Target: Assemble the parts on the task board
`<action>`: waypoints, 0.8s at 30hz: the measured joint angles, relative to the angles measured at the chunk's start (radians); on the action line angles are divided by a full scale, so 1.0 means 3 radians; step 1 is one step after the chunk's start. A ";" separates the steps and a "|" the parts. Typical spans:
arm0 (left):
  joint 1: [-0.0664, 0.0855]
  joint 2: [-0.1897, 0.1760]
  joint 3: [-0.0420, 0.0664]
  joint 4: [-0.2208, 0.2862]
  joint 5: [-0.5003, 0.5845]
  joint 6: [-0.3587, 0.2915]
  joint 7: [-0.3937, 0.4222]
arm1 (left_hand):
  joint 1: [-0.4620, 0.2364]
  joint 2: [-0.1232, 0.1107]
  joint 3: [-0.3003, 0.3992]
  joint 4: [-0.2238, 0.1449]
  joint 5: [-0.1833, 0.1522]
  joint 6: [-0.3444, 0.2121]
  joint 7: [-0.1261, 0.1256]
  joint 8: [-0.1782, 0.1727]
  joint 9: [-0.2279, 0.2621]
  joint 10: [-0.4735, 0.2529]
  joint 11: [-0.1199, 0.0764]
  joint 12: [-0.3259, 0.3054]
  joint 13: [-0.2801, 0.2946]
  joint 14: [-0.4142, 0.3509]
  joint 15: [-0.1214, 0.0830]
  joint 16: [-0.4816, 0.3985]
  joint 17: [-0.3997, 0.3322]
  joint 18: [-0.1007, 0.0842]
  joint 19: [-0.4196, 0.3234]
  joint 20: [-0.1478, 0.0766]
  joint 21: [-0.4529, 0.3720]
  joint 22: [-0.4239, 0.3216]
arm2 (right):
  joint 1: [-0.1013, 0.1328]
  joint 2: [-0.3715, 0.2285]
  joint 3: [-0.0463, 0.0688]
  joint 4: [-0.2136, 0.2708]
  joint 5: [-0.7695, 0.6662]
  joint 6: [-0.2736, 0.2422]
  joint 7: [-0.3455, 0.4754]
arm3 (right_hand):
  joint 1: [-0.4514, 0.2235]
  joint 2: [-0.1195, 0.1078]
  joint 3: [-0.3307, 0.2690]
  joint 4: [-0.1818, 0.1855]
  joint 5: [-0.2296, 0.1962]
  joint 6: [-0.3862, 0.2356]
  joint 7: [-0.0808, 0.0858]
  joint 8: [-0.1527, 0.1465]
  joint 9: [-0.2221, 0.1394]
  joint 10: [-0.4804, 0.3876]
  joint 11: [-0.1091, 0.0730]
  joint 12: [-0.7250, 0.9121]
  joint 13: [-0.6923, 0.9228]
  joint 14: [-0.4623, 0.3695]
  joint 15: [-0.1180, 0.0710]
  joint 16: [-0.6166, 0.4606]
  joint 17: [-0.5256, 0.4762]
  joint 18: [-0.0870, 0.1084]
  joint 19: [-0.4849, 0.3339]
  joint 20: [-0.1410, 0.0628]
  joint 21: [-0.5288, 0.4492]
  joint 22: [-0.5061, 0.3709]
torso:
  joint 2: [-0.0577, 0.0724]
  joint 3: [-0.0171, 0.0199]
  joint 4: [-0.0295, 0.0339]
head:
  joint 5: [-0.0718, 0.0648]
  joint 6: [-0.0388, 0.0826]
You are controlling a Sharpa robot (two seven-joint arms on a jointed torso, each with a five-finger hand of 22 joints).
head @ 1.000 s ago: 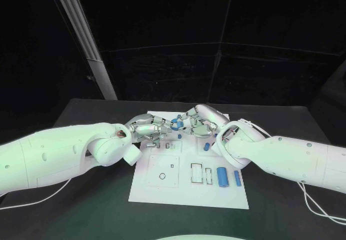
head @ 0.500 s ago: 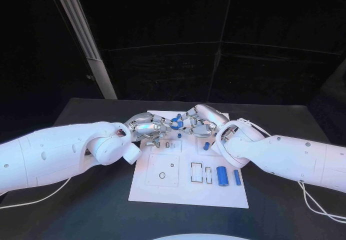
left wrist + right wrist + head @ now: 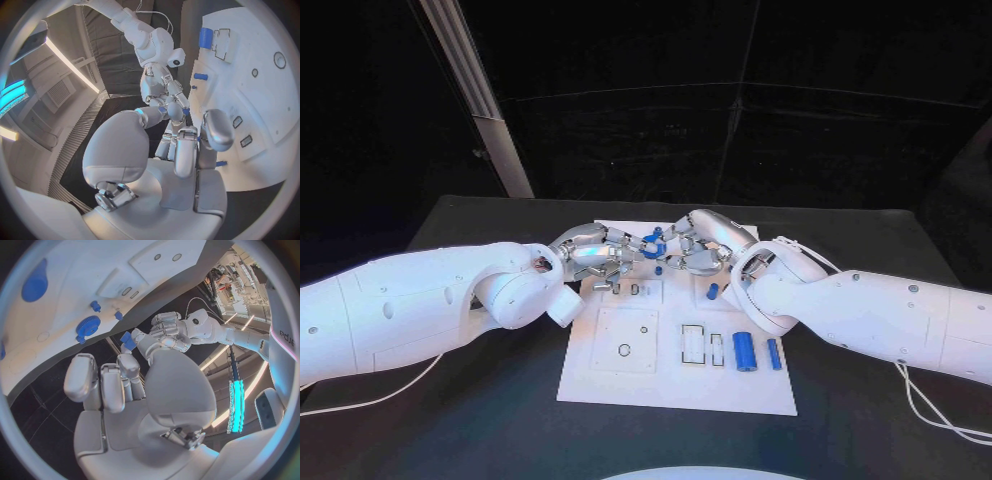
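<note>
Both hands barely shifted, left robot hand (image 3: 596, 255) and right robot hand (image 3: 695, 246) pinching blue part (image 3: 652, 245) over task board (image 3: 678, 385)

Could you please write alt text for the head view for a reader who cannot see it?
The left hand and right hand meet over the far end of the white task board, with a small blue part between their fingertips. Two blue parts lie near the board's right edge.

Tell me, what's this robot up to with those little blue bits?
It is assembling small parts on a white board. Both robot hands meet above the board's far end: the left robot hand and the right robot hand have a small blue part between their fingertips; which of them grips it is hard to tell. Two more blue parts lie on the board's near right.
</note>
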 measured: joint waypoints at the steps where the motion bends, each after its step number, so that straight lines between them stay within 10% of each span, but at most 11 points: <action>1: 0.0000 0.0002 0.0000 0.0000 0.0000 0.0001 0.0001 | 0.0000 0.0000 0.0000 0.0000 0.0000 0.0000 0.0000 0.0000 0.0000 0.0000 0.0000 0.0000 0.0000 0.0000 0.0000 0.0000 0.0000 0.0000 0.0000 0.0000 0.0000 0.0000 | 0.0000 0.0001 0.0000 0.0000 -0.0001 0.0002 -0.0001 | 0.0000 0.0000 0.0000 0.0000 0.0000 0.0000 0.0000 0.0000 0.0000 0.0000 0.0000 0.0000 0.0000 0.0000 0.0000 0.0000 0.0000 0.0000 0.0000 0.0000 0.0000 0.0000 | 0.0000 0.0000 0.0000 | 0.0000 0.0000; 24: 0.0000 -0.0059 0.0000 -0.0008 0.0000 0.0010 0.0007 | -0.0016 0.0017 -0.0009 -0.0028 0.0011 0.0220 -0.0003 0.0061 0.0017 -0.0011 0.0036 0.0000 -0.0006 0.0001 0.0035 0.0000 0.0000 0.0000 0.0024 0.0024 0.0013 0.0011 | 0.0001 -0.0017 0.0001 0.0000 -0.0010 0.0013 -0.0004 | 0.0000 0.0000 -0.0012 0.0011 0.0000 0.0011 -0.0013 0.0005 0.0002 0.0000 0.0000 0.0000 0.0002 0.0000 0.0000 0.0000 0.0000 0.0000 0.0000 0.0000 0.0000 0.0000 | -0.0002 0.0000 0.0000 | -0.0007 -0.0006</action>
